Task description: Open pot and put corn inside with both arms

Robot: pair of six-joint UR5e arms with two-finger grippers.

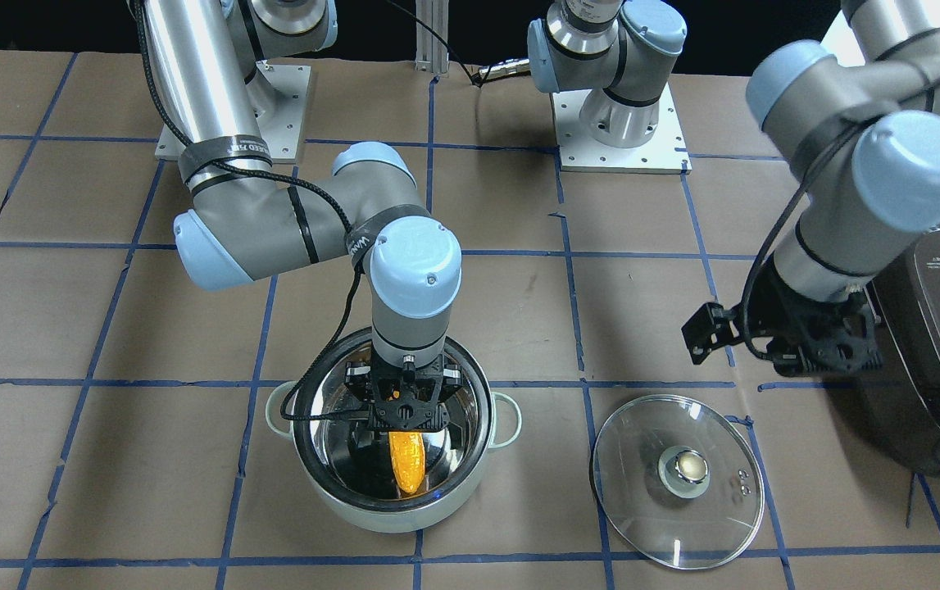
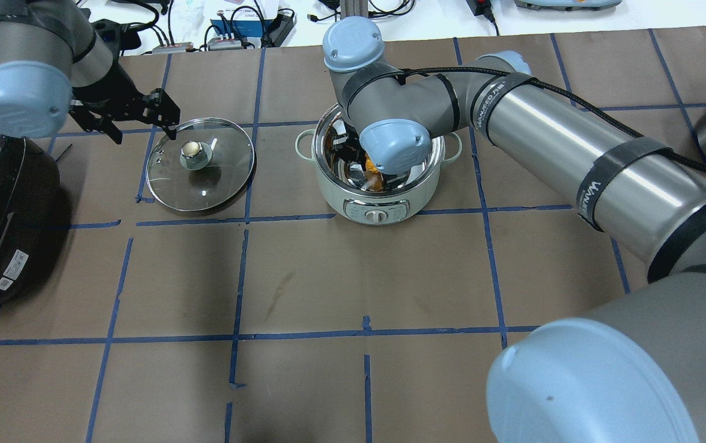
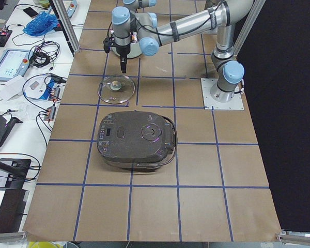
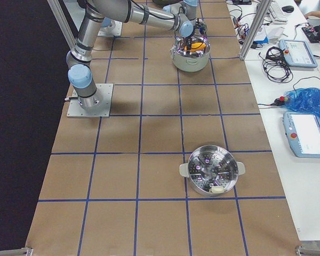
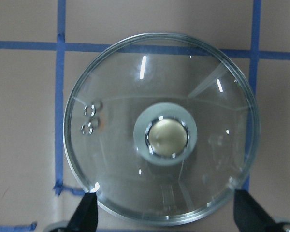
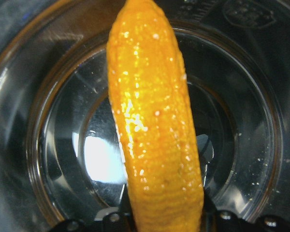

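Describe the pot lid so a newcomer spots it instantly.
Find the big dark rice cooker at the overhead view's left edge. Between it and the mint-green pot, the lid lies flat on the brown paper. It alone is see-through: a clear glass disc with a pale knob in its middle.

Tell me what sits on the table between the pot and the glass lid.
Nothing: the stretch between the pot and the glass lid is bare brown paper crossed by one blue tape line, clearest in the front-facing view.
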